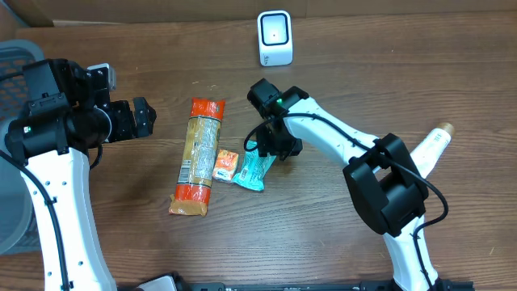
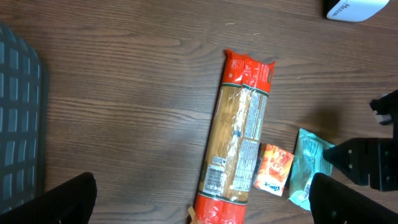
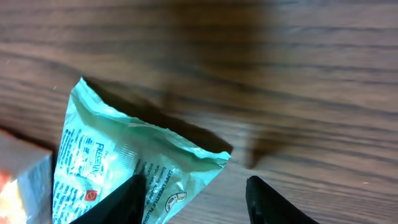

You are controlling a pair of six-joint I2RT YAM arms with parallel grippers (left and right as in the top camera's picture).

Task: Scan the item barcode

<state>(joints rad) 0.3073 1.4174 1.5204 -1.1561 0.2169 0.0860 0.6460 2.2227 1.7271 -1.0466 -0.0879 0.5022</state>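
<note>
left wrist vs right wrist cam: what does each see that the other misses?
Left wrist only: the long pasta packet, the grey basket at the left edge, and a corner of the white scanner. Right wrist only: the print on the teal packet close up, and the right gripper open, one finger over the packet, the other over bare wood. Both: the teal packet, the small orange packet beside it, and the wooden table.

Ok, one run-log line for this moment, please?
left claw: open, apart from pasta pack | right claw: open, straddling end of teal packet | scanner: unused, apart from both claws
</note>
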